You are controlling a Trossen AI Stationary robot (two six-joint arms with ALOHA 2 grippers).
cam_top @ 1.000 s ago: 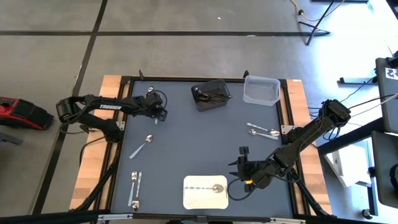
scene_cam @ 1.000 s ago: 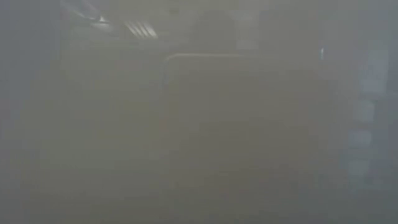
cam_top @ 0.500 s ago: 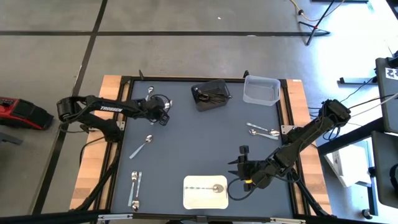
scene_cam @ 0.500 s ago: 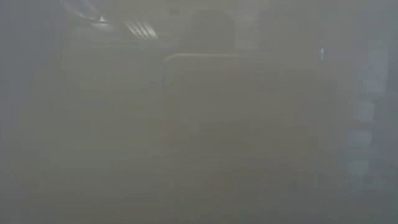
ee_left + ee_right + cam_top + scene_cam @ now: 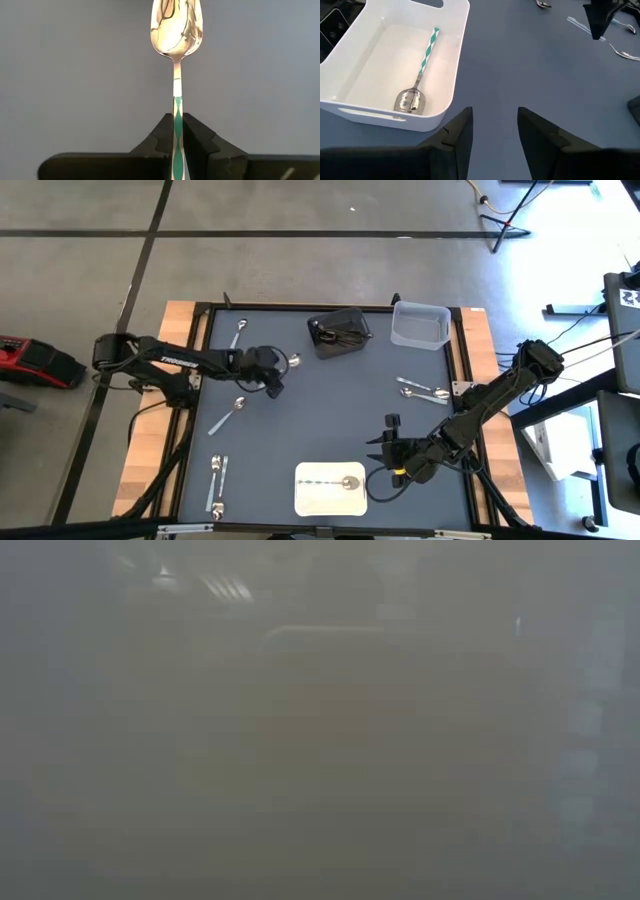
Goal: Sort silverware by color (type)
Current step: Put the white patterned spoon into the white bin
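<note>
My left gripper (image 5: 272, 370) is over the far-left part of the dark table mat and is shut on a silver spoon (image 5: 177, 30) with a green-and-white patterned handle. The spoon's bowl (image 5: 293, 361) points toward the dark bin (image 5: 338, 332). My right gripper (image 5: 380, 450) hangs open and holds nothing, next to the white bin (image 5: 305, 500). In that bin lies a like spoon (image 5: 417, 82). More silverware lies flat on the mat: a spoon (image 5: 240, 330) at the far left, a spoon (image 5: 230, 413), two pieces (image 5: 216, 485) and two spoons (image 5: 420, 390). The low view is fogged over. My left gripper pinches the spoon's patterned handle (image 5: 177, 107) between its two fingers, one on each side edge, well back from the bowl. The fingers slant down from the table's left and lie along the handle. The spoon sticks out straight ahead of the fingertips, with its bowl foremost.
The dark bin at the far middle holds dark utensils. A clear bin (image 5: 420, 325) stands to its right at the far edge. Bare mat lies between the two arms in the table's middle.
My left gripper has swung toward the table's right and slightly nearer, away from the far-left spoon, which stays put. It carries the patterned spoon, whose bowl now shows ahead of it. My right gripper has kept still.
</note>
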